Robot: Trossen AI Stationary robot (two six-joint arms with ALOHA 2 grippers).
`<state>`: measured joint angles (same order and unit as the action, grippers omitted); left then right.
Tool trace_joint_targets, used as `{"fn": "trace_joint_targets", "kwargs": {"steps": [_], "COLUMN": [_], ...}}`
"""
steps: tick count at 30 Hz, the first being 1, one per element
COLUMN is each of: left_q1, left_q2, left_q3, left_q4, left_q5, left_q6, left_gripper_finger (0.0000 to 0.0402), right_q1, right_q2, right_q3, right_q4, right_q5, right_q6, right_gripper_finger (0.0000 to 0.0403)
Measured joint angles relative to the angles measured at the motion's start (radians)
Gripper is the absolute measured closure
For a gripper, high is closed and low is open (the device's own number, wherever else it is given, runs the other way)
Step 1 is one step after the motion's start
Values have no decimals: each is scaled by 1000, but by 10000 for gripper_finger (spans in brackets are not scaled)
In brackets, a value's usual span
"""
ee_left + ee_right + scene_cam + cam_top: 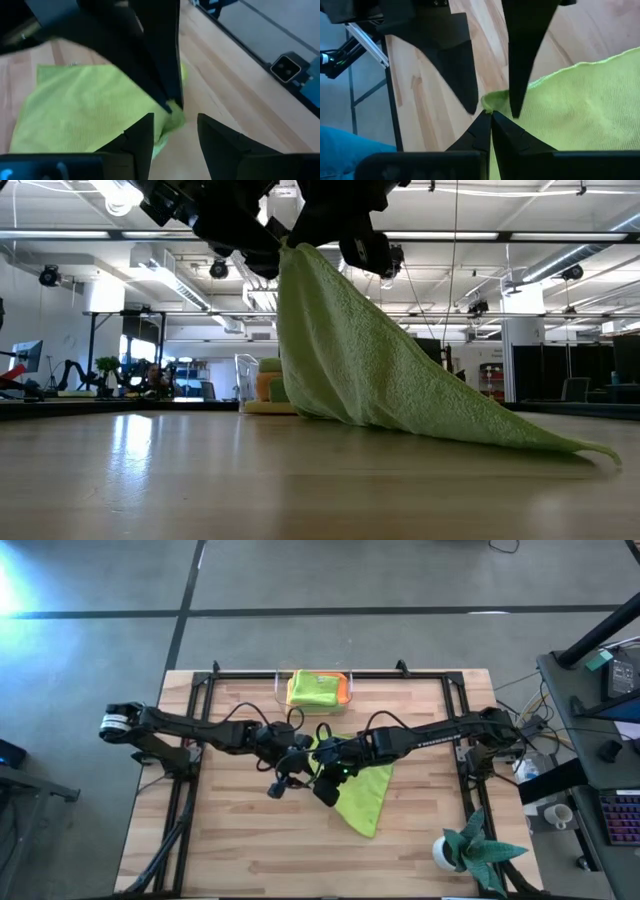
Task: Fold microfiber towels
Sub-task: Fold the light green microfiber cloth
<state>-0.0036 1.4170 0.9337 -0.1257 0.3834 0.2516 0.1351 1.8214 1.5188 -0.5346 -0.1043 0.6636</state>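
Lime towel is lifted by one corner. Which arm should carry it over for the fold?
Left, probably. The right claw is shut on a corner of the lime green towel, holding it raised while the far end trails on the table. The left claw is open beside that corner, gripping nothing.

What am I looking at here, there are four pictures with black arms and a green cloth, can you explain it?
This is a two-armed robot at a wooden table. One picture looks straight down, one looks level across the tabletop, and two come from cameras on the wrists. The right gripper is shut on a corner of a lime green towel, lifting it while the rest trails on the wood. The left gripper is open right beside that corner. At the far edge a clear bin holds folded towels. A potted plant stands at one near corner.
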Motion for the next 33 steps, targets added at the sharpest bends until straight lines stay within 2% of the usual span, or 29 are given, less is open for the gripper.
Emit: {"fn": "trace_joint_targets", "kwargs": {"steps": [10, 22, 33], "left_q1": [1, 0, -5], "left_q2": [16, 16, 16], "left_q3": [-1, -2, -2], "left_q4": [56, 52, 16], "left_q5": [-1, 0, -2], "left_q6": [-8, -10, -9], "left_gripper_finger": [271, 368, 401], "right_q1": [-3, -3, -3], "right_q2": [0, 0, 0], "right_q3": [0, 0, 0], "right_q4": [-3, -9, -5], "right_q5": [0, 0, -5], "right_q6": [-1, -2, -18], "right_gripper_finger": [394, 395, 394]}}
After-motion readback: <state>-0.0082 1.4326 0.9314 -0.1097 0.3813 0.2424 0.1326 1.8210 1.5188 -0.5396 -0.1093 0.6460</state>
